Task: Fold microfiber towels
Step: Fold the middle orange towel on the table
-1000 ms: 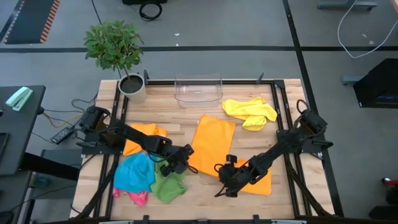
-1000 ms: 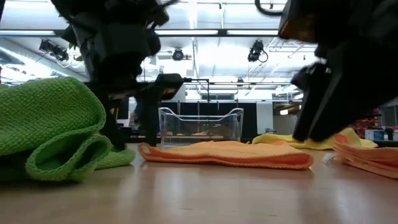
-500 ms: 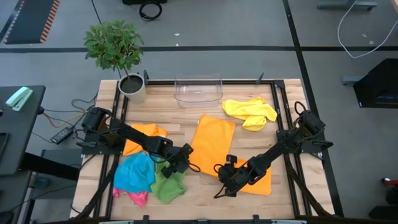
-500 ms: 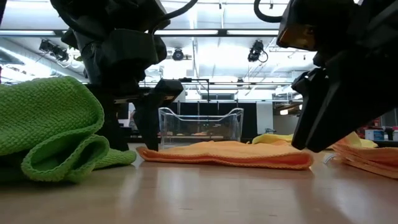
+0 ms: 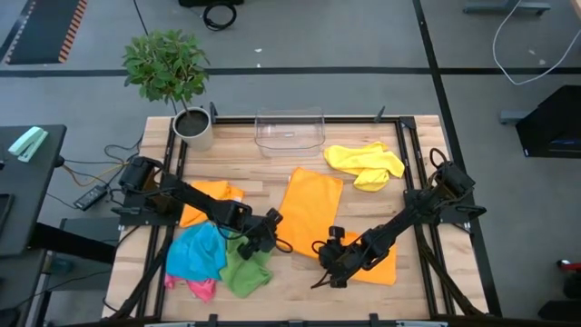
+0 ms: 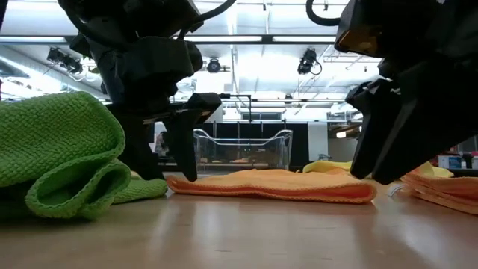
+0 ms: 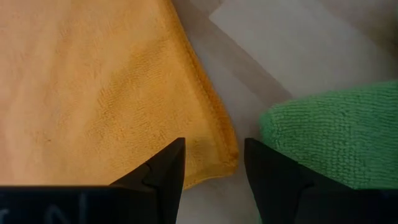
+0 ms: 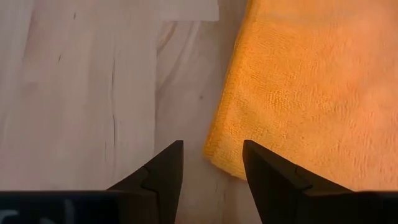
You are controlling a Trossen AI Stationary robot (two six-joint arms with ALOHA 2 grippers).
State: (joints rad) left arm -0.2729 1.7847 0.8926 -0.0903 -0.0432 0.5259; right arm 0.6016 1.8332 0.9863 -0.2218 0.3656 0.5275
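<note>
Little has changed over the last second: both arms have only crept a touch lower and nearer the flat orange towel (image 5: pixel 310 211). Judgement: pre-grasp approach, fold not started on this cloth.

Left claw (image 5: pixel 269 229) has its jaws apart, nothing between them; in the left wrist view the orange towel's near corner (image 7: pixel 214 146) sits right in the gap ahead of the fingertips (image 7: pixel 166 163), with the green towel (image 7: pixel 336 134) just beside the other finger. Right claw (image 5: pixel 329 262) also has its jaws apart and empty, hovering over the other near corner of the flat orange towel (image 8: pixel 298 87), with bare bench (image 8: pixel 81 81) under one finger.

Look of the cloths: the flat orange towel lies spread between the two claws, hemmed edge, fine looped pile, slightly rumpled in the low view. Second orange towel (image 5: pixel 381 263) looks layered, likely already folded. Green (image 5: pixel 243 272), blue (image 5: pixel 195 252) and pink (image 5: pixel 201 289) towels are bunched behind the left claw; a third orange one (image 5: pixel 207 198) is under the left arm; yellow towel (image 5: pixel 365 163) is crumpled, well apart from both claws.
</note>
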